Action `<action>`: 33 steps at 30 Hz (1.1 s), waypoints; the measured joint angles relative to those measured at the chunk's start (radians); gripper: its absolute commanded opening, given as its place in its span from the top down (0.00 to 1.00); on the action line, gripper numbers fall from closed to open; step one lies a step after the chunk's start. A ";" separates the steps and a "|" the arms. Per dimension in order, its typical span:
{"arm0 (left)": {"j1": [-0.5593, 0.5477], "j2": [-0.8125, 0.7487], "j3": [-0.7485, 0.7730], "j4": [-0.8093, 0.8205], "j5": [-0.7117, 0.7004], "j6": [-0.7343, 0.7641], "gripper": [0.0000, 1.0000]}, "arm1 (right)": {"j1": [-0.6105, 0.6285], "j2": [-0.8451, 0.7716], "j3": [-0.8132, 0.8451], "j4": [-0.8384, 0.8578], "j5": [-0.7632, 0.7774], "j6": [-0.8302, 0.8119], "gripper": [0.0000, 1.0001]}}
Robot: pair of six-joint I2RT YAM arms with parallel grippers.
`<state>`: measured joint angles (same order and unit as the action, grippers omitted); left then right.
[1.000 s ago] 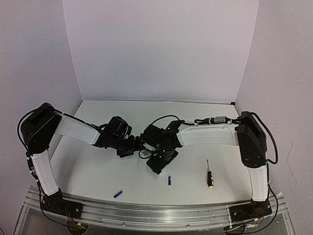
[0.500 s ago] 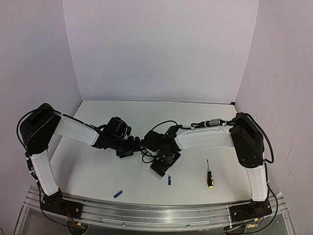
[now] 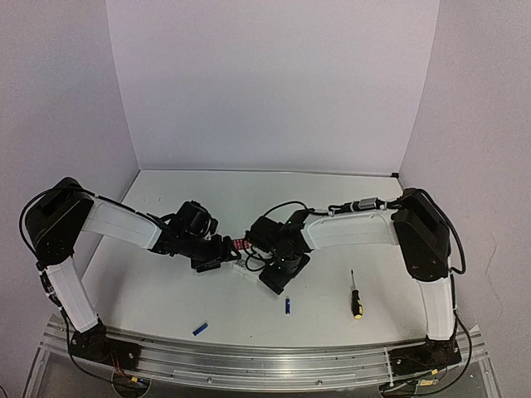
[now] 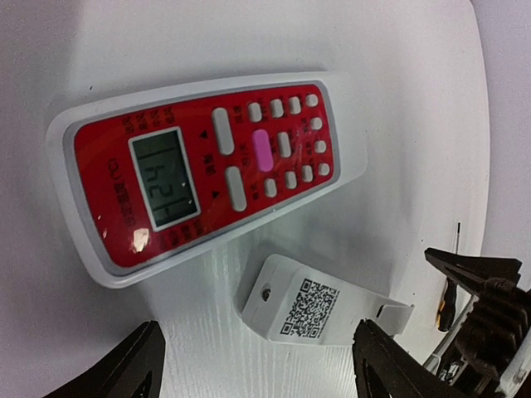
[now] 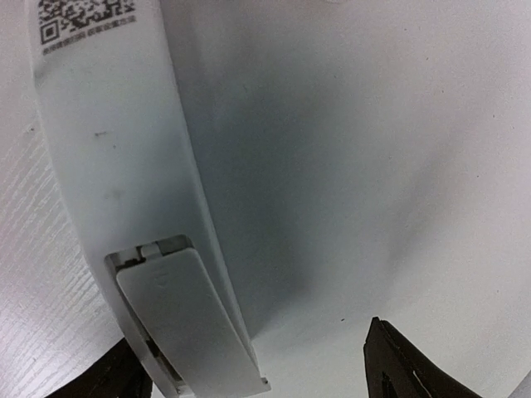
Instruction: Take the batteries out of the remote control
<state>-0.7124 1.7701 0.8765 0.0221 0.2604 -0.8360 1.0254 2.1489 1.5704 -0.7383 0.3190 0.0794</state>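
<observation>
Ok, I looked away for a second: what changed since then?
The left hand drew back leftward, uncovering the red remote's end; the right hand shifted slightly rightward above the white remote. Nothing was grasped or released; both hands stay open. The two blue batteries and the screwdriver lie where they were.

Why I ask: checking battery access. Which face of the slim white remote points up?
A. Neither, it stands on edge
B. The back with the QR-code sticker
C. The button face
B: the remote control lies with its QR-code sticker up, and the battery cover on that face shows in the right wrist view.
</observation>
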 measured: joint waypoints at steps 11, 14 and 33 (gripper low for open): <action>0.000 -0.056 -0.034 -0.076 -0.001 0.003 0.23 | -0.049 -0.030 -0.049 0.027 -0.014 -0.003 0.18; 0.000 -0.059 -0.036 -0.085 -0.001 0.003 0.24 | -0.052 -0.043 -0.067 0.039 -0.023 -0.001 0.18; -0.004 -0.031 0.011 -0.083 -0.003 0.056 0.35 | -0.146 -0.358 -0.298 0.207 -0.256 0.552 0.38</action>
<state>-0.7168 1.7392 0.8880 -0.0605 0.2577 -0.7801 0.8795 1.7905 1.2725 -0.5315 0.0633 0.6310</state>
